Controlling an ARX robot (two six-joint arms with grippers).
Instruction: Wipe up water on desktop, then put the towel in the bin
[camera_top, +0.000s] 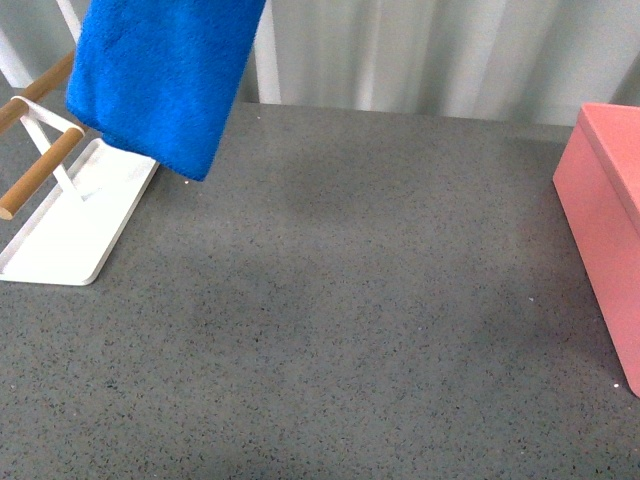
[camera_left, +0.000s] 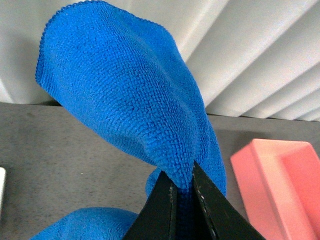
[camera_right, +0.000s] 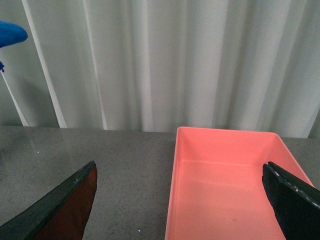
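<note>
Grey speckled stone-like desktop (camera_top: 350, 330) fills the front view, with a salmon-pink rectangular bin (camera_top: 600, 220) at the right edge. At upper left a royal-blue fuzzy towel (camera_top: 160, 70) hangs clenched in the left gripper (camera_left: 184, 200). The right gripper (camera_right: 179, 169) gapes empty.

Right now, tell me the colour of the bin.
The bin is plain salmon pink, clearest in the right wrist view.

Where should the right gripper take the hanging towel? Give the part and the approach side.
Probably the loose lower corner of the towel, approached from the robot's right: it hangs free above the desktop, another fold is pinched in the left gripper, and the white tray crowds its other side.
</note>
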